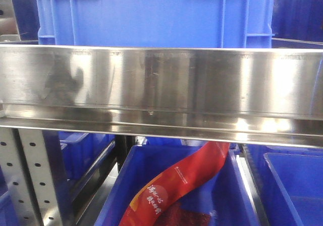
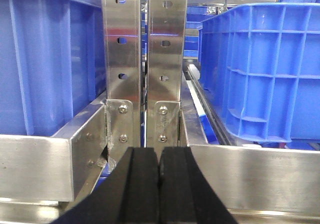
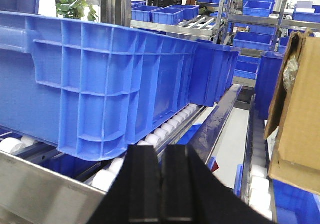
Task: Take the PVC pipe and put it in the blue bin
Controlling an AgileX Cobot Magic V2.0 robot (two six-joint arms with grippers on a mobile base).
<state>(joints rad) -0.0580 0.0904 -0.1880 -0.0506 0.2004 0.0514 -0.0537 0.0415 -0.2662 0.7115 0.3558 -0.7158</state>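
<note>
PVC pipe not visible in any view; direction, long axis, nearer arm can't tell. Left gripper pressed together, empty, facing steel upright. Right gripper same, beside blue bin, left of frame.

Ahead of left claw: steel posts block.
Beside posts: bins fill both sides.
Under rail: lower bin open.
</note>
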